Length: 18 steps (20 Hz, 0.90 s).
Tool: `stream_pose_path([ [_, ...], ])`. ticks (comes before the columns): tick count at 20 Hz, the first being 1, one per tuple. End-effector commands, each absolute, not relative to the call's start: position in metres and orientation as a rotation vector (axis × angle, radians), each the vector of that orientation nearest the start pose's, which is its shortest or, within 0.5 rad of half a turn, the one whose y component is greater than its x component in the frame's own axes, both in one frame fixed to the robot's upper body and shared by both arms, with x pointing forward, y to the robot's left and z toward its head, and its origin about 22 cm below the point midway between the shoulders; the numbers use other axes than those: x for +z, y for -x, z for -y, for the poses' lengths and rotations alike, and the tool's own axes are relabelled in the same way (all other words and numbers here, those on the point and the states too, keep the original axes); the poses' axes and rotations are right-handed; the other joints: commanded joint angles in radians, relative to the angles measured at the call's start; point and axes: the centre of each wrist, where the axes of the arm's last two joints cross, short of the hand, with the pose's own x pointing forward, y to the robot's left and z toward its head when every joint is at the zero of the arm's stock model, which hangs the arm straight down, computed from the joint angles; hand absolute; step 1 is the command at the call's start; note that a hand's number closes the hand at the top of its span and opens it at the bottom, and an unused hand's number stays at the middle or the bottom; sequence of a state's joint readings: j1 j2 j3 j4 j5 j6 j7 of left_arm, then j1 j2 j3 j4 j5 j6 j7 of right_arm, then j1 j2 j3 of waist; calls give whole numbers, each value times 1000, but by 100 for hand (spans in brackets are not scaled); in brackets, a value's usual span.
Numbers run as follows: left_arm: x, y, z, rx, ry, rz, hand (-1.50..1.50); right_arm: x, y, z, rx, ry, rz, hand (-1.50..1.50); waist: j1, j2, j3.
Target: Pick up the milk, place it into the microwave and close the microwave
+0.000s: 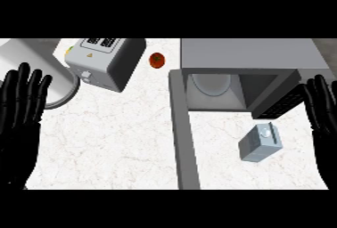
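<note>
While the open microwave (pixel 250 53) holds a plate (pixel 212 83), the milk (pixel 260 143) lies on counter (pixel 118 133) left of the released right hand (pixel 321 111).

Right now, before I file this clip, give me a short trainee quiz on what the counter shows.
1. True or false: the microwave has its door shut.
2. The milk is: A) inside the microwave; B) on the counter in front of the microwave; C) on a shelf.
3. What lies between the toaster and the microwave?

Key: 1 false, the door stands open. 2 B. 3 a tomato.
</note>
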<state>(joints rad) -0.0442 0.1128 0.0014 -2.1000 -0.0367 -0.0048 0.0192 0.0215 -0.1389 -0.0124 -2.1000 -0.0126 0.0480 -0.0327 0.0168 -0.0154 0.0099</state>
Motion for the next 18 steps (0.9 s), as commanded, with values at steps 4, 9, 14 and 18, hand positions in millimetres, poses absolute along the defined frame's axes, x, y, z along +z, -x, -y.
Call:
stream_pose_path([
  [4,143,-196,-209,-83,-152,2145,-150,148,-208,277,163,-123,2024,-150,-17,13,-9],
  [9,119,-177,-215,192,-97,1989,-150,156,-173,291,236,-317,1930,-150,-27,8,-10],
  [14,111,-140,-211,211,-102,1990,-150,167,-144,310,216,-329,1900,-150,-21,10,-10],
  [18,109,-106,-216,213,-66,1971,-150,156,-144,319,183,-280,1905,-150,-12,12,-10],
])
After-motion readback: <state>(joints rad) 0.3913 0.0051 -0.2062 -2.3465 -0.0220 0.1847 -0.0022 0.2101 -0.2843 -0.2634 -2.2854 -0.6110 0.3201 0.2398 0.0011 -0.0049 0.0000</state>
